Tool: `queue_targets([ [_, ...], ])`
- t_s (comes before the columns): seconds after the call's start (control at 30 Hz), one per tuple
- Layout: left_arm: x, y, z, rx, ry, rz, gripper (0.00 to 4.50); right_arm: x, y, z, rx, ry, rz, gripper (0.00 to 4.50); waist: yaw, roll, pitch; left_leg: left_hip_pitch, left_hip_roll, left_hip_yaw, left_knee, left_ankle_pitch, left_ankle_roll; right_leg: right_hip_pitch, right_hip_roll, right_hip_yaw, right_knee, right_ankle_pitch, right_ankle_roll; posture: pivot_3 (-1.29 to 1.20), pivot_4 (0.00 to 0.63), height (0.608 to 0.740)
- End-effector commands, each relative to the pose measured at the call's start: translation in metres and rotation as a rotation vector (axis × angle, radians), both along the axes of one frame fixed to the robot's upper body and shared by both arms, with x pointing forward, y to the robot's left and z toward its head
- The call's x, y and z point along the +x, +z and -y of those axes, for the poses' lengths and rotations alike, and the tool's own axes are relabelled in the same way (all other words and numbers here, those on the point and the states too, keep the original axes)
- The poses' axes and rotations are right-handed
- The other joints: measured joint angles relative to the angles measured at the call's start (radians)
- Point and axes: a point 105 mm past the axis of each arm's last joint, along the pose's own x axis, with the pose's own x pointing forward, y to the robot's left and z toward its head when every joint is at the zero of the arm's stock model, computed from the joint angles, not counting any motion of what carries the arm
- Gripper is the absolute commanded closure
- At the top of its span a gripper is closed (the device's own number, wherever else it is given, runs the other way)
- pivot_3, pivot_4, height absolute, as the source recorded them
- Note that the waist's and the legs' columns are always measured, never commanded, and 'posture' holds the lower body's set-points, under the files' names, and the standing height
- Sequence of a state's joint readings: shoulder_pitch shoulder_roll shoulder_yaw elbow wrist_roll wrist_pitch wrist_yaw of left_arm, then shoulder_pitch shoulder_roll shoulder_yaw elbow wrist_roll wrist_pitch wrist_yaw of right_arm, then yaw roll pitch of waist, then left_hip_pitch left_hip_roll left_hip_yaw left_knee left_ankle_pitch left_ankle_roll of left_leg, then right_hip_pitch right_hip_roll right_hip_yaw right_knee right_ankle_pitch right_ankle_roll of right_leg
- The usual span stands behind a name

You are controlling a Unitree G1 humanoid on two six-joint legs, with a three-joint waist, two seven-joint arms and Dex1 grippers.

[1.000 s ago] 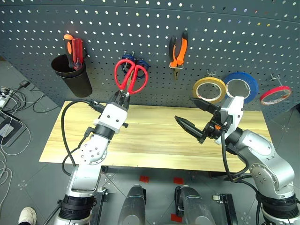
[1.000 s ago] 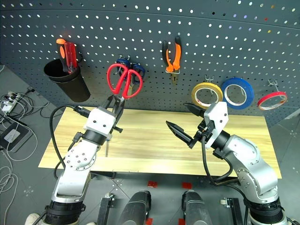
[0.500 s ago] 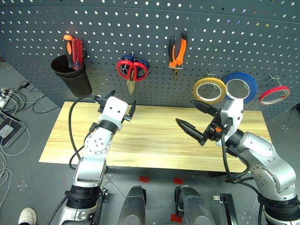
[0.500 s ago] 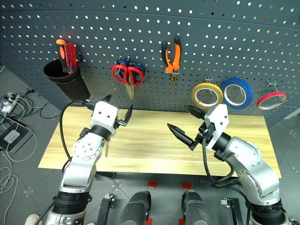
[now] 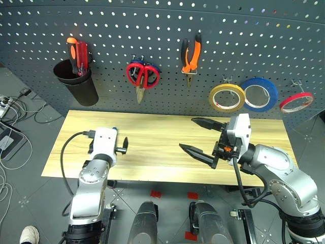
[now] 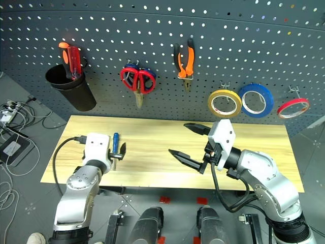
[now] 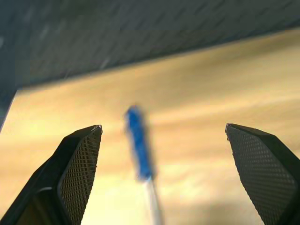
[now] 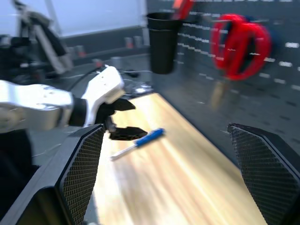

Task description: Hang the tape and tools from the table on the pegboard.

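On the pegboard (image 5: pixel 244 40) hang the red-handled scissors (image 5: pixel 142 76), the orange-and-black pliers (image 5: pixel 191 53) and the tan-yellow tape (image 5: pixel 227 97). The small blue-handled screwdriver (image 6: pixel 115 142) lies on the pale wood table (image 5: pixel 162 133) near its left end. My left gripper (image 7: pixel 163 126) is low over the table, open, and the screwdriver (image 7: pixel 139 147) lies ahead in line with the gap between its fingers, untouched. Over the table's middle my right gripper (image 5: pixel 187 133) points left, open and empty.
A black cup (image 5: pixel 76 84) holding red and orange screwdrivers (image 5: pixel 78 51) hangs at the board's left. A blue tape roll (image 5: pixel 260 94) and a thin red ring (image 5: pixel 297 101) hang right of the tan-yellow tape. Cables (image 5: pixel 10 117) lie on the floor, left of the table.
My left gripper let go of the red scissors, which now hang on the pegboard. It opened and dropped down and left to the screwdriver. The right gripper shifted slightly left.
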State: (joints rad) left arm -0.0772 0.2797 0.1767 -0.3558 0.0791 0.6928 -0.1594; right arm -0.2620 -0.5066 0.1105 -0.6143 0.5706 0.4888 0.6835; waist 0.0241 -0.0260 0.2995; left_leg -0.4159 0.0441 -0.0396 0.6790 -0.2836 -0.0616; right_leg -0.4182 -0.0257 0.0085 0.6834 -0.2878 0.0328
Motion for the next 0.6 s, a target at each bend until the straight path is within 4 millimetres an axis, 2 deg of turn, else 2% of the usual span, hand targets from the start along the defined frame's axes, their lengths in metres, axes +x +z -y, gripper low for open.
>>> queue_targets([
  [0.03, -0.001, 0.012, -0.014, -0.030, 0.029, 0.006, 0.05, -0.005, 0.008, -0.010, 0.019, 0.056, 0.017, 0.00, 0.003, 0.000, 0.015, 0.000, 0.000, -0.001, 0.000, 0.000, 0.000, 0.000, 0.000, 0.000, 0.001, 0.000, 0.000, 0.14, 0.400, 0.740],
  [0.2, 0.011, 0.018, -0.024, -0.090, 0.022, -0.004, 0.05, -0.003, 0.009, -0.018, 0.016, 0.078, 0.005, 0.00, 0.010, 0.000, 0.043, 0.001, -0.001, -0.004, 0.001, 0.000, 0.000, 0.001, -0.001, -0.001, 0.001, 0.000, 0.000, 0.14, 0.437, 0.740],
  [0.6, 0.039, 0.017, -0.046, -0.292, 0.066, -0.097, 0.05, 0.003, 0.016, -0.024, 0.005, 0.078, -0.022, 0.00, 0.004, -0.001, 0.128, 0.000, 0.000, -0.004, 0.002, 0.000, 0.000, -0.005, 0.000, 0.002, 0.014, 0.000, 0.000, 0.13, 0.527, 0.740],
])
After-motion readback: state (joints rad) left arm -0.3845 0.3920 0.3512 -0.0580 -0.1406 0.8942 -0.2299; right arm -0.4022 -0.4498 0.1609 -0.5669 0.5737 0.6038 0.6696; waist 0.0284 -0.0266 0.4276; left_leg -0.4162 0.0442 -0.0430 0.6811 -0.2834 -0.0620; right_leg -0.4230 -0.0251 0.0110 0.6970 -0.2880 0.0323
